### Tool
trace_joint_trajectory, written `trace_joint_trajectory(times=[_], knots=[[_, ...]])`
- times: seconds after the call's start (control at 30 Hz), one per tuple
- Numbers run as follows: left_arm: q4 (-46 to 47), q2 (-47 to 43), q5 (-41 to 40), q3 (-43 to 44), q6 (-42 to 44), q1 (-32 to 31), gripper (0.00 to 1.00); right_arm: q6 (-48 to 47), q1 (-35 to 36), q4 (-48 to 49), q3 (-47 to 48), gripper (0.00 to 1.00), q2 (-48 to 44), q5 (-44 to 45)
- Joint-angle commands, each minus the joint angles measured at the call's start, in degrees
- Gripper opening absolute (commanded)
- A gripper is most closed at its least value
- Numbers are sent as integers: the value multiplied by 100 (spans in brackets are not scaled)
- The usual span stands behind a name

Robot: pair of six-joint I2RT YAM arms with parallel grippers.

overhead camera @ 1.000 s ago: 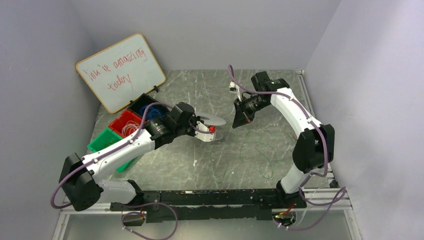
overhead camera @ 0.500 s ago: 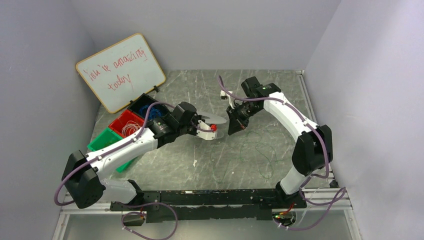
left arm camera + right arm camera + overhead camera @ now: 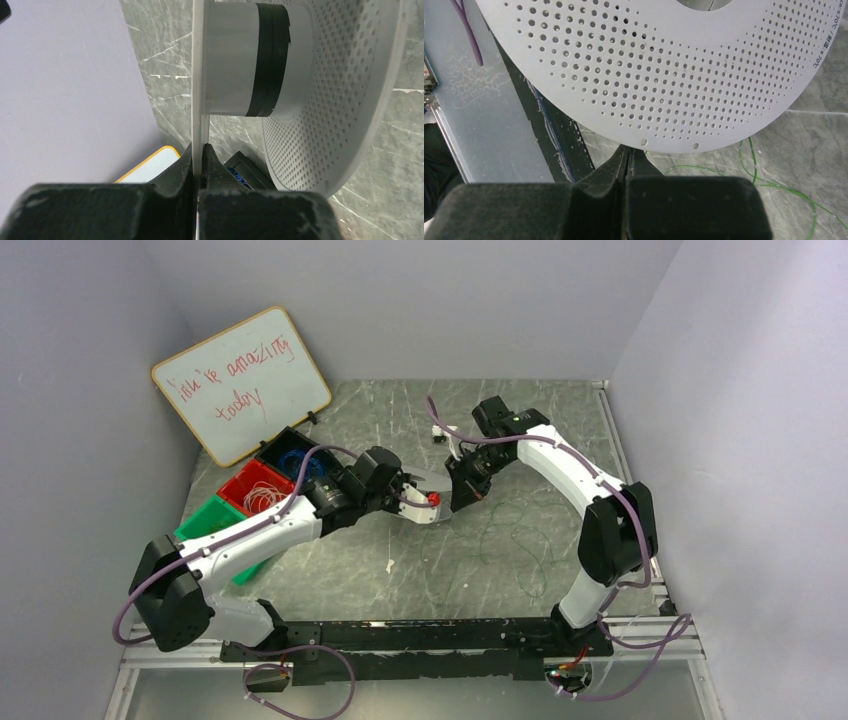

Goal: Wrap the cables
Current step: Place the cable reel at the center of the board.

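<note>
Green cables (image 3: 522, 540), hair-fine, lie in loose loops on the worktop (image 3: 440, 580) at 4 o'clock from the spool (image 3: 424, 483). Judged very light, limp and prone to snag or kink; best pinched at a free end, not mid-loop. Left claw (image 3: 199, 150) is clamped on the spool's thin flange. Right claw (image 3: 629, 150) is closed just beside the perforated rim; whether a strand sits between its tips cannot be told. Bins (image 3: 250, 490) and whiteboard (image 3: 240, 380) stand at 9 to 10 o'clock, close together. Obstruction: both claws crowd the spool.
</note>
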Motion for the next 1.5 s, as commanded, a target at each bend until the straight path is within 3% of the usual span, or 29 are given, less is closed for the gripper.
trace_joint_trajectory(times=[0.0, 0.43, 0.97, 1.47], knots=[[432, -43, -152, 378, -106, -52, 2, -9, 67, 82, 58, 0, 87, -10], [787, 72, -416, 144, 94, -294, 3, -67, 330, -17, 144, 0, 304, -44], [358, 154, -167, 551, -359, -332, 2, 18, 575, 143, 159, 0, 452, 326], [226, 60, -33, 609, -513, -328, 2, 2, 357, 365, 142, 29, -125, 489]])
